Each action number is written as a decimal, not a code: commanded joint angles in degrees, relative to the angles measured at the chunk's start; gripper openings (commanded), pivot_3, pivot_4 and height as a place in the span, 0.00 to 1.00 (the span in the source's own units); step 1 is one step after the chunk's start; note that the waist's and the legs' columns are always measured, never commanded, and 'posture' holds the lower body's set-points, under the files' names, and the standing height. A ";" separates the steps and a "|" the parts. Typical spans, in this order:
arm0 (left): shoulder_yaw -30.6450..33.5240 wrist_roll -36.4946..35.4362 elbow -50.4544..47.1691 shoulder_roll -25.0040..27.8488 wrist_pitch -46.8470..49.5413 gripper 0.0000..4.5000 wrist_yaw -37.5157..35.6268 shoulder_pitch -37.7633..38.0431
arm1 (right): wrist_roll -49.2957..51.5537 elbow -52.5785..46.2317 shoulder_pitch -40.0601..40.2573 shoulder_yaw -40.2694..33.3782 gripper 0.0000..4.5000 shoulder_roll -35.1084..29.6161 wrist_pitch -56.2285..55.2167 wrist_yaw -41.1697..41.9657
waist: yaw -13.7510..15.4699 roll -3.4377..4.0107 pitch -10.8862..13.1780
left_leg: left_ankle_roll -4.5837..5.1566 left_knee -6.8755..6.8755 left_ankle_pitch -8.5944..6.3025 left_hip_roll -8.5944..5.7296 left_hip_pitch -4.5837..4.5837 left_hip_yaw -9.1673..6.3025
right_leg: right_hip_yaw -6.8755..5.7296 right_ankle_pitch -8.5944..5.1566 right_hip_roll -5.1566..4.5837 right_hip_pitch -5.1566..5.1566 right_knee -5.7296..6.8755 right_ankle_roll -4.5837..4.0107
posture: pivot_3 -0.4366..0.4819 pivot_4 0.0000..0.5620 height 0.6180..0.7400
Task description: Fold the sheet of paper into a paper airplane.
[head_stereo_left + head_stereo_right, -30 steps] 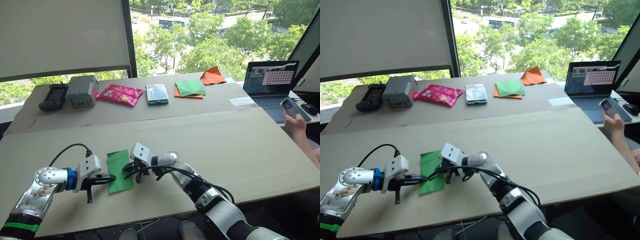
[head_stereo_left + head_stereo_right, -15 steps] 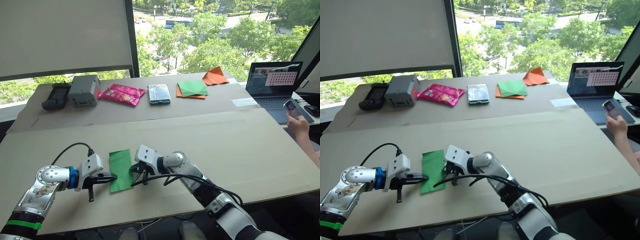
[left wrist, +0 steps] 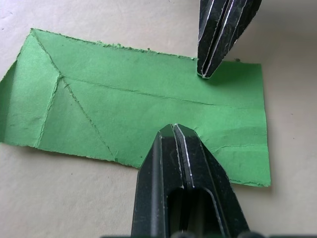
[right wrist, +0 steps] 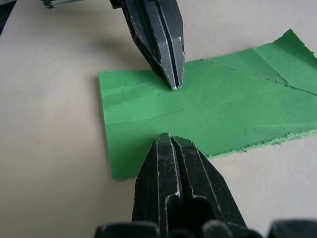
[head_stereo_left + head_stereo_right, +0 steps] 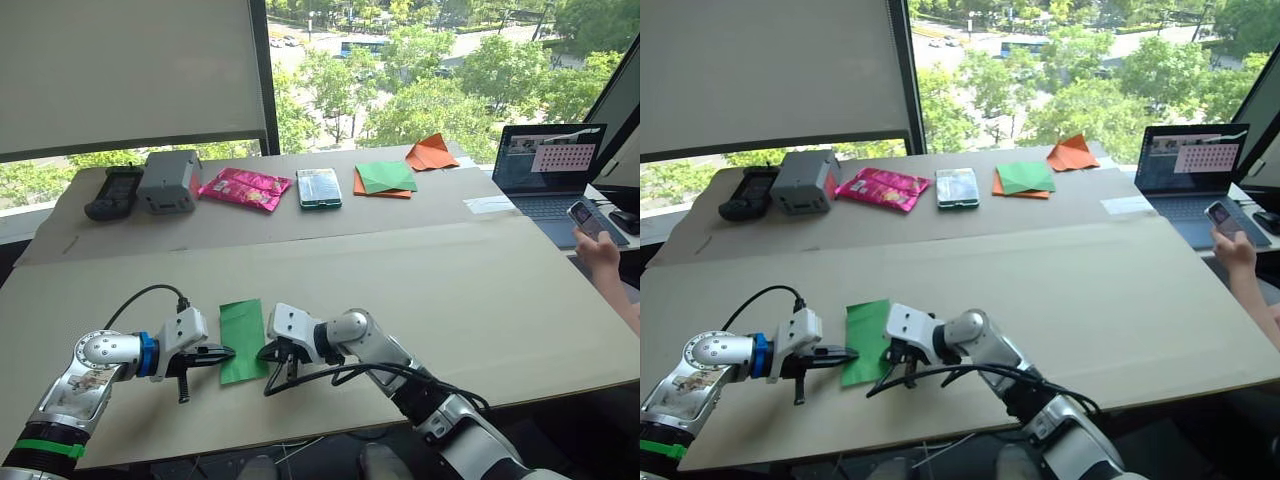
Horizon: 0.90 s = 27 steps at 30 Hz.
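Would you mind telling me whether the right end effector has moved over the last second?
Yes. The right end effector has slid toward the near edge of the sheet of paper, nearer the robot.

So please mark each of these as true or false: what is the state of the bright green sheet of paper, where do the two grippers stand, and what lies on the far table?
1. The bright green sheet of paper lies flat on the table, with crease lines. True.
2. The left gripper is wide open. False: its fingers are shut, the tip on the sheet's edge.
3. The right gripper meets the sheet from the side opposite the left one. True.
4. The sheet is already a pointed dart. False: it is a flat rectangle.
5. A pink crinkled snack packet lies on the far table. True.
6. The open laptop is closed. False: its screen is up.
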 commanded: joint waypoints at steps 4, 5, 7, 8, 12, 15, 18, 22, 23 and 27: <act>-1.60 2.41 1.43 -0.30 1.08 0.00 0.70 0.22 | 0.02 -1.73 2.49 2.86 0.01 -1.79 4.22 2.74 | 0.05 0.00 0.00 | -0.01 0.00 -0.01 0.00 0.00 0.02 | -0.01 0.00 -0.02 -0.01 -0.05 0.00 | 0.48 0.27 0.93; -1.62 2.43 1.44 -0.33 1.06 0.00 0.65 0.18 | 0.02 -2.18 2.76 2.98 0.01 -2.02 4.49 2.90 | 0.07 0.00 0.00 | -0.02 0.00 -0.01 0.00 -0.01 0.02 | -0.02 0.00 -0.03 0.00 -0.06 0.00 | 0.48 0.27 0.93; -1.64 2.47 1.47 -0.37 1.04 0.00 0.60 0.11 | 0.02 -2.88 3.16 3.10 0.01 -2.24 4.92 2.98 | 0.08 0.01 0.01 | -0.03 0.00 -0.02 -0.01 -0.01 0.04 | -0.03 0.00 -0.05 0.00 -0.09 0.00 | 0.48 0.27 0.93; -1.65 2.49 1.52 -0.37 0.98 0.00 0.56 0.07 | 0.06 -3.19 3.32 3.16 0.01 -2.27 5.16 2.95 | 0.08 0.01 0.01 | -0.03 0.00 -0.02 0.00 -0.01 0.04 | -0.04 0.00 -0.06 0.00 -0.13 0.00 | 0.48 0.27 0.93; -1.97 2.94 1.86 -0.35 0.21 0.00 0.37 -0.19 | 0.03 -4.15 3.77 3.36 0.01 -2.47 5.58 2.57 | 0.12 0.01 0.01 | -0.04 0.00 -0.03 -0.01 -0.04 0.04 | -0.06 0.00 -0.08 0.01 -0.23 0.00 | 0.48 0.27 0.93; -2.03 3.01 1.97 -0.40 -0.34 0.00 0.35 -0.69 | 4.23 -8.51 3.10 -1.98 0.01 -1.89 6.39 2.10 | 0.27 0.01 0.02 | -0.05 0.00 -0.03 -0.01 -0.07 0.04 | -0.08 0.00 -0.10 0.00 -0.26 0.00 | 0.48 0.27 0.93; -1.22 1.68 1.05 -0.52 0.51 0.00 0.36 -1.73 | 13.75 -17.22 2.29 -10.93 0.01 -1.79 8.92 3.18 | 0.70 -0.20 0.23 | -0.05 0.05 -0.02 -0.01 -0.35 0.04 | -0.11 0.00 -0.11 -0.16 -0.30 0.01 | 0.48 0.27 0.93; -0.11 0.47 -0.17 -0.39 1.65 0.00 0.42 -2.87 | 19.86 -24.36 2.00 -16.16 0.01 -3.28 13.25 2.39 | 1.12 -0.24 0.27 | -0.04 0.04 0.00 -0.02 -0.50 0.05 | -0.11 0.02 -0.07 -0.35 -0.30 0.03 | 0.48 0.27 0.93; 1.04 -1.03 -1.50 -0.17 3.03 0.00 0.33 -2.94 | 20.89 -26.83 2.60 -16.66 0.01 -4.42 14.43 2.37 | 1.18 -0.25 0.27 | -0.04 0.04 0.00 0.01 -0.48 0.04 | -0.11 0.02 -0.04 -0.35 -0.29 0.03 | 0.48 0.27 0.93; 6.10 -6.88 -6.40 0.77 8.91 0.00 0.33 -2.38 | 22.67 -33.02 5.48 -16.32 0.01 -8.23 16.83 1.30 | 1.25 -0.58 0.48 | -0.04 0.03 0.00 0.04 -0.59 0.05 | -0.10 0.01 -0.04 -0.48 -0.31 0.03 | 0.48 0.27 0.93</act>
